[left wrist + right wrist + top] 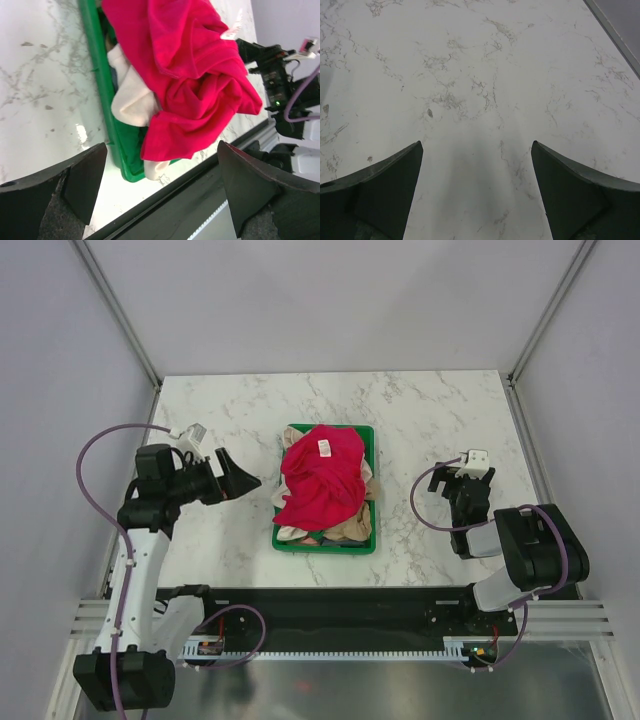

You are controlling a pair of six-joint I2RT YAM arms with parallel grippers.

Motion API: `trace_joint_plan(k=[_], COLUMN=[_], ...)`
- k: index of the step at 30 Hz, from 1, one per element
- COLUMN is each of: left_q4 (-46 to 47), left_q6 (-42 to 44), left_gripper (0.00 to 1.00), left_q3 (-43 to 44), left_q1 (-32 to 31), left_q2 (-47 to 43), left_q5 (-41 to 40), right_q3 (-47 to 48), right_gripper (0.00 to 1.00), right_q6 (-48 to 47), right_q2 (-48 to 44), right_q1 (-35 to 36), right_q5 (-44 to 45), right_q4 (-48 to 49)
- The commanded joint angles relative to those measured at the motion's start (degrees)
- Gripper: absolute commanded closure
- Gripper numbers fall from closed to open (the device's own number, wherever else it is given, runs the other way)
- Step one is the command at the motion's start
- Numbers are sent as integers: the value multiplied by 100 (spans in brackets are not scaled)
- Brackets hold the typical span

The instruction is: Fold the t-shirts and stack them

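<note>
The shirts lie heaped in the green tray (325,548), in the middle of the table (430,410). The red shirt (322,478) is on top with its tag (324,447) up, and a cream shirt (132,97) and a tan shirt (347,530) are under it. My left gripper (240,478) is wide open and empty, pointing at the tray from the left. My right gripper (476,145) is also fully open and empty, over bare marble. I judge the cloth to be light, soft and limp; it will sag and may drag the lower shirts along. I would pinch a raised fold of the red shirt near the tag.
</note>
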Motion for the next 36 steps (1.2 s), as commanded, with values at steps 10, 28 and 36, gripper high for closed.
trace_joint_plan(k=[10, 28, 36], left_q4=[264, 194, -71], left_q6=[-328, -363, -108], left_gripper=[0, 1, 0], left_q3=[-243, -296, -41], left_q1=[18, -26, -26], left_q2=[428, -284, -346], left_q5=[-357, -991, -1562], right_q3=[104, 139, 2959], right_gripper=[2, 2, 2], right_q6=[-2, -11, 1425], right_q2=[-40, -154, -2228], right_q1=[8, 78, 738], right_q5=[-69, 295, -204], right_q4=[269, 60, -4705])
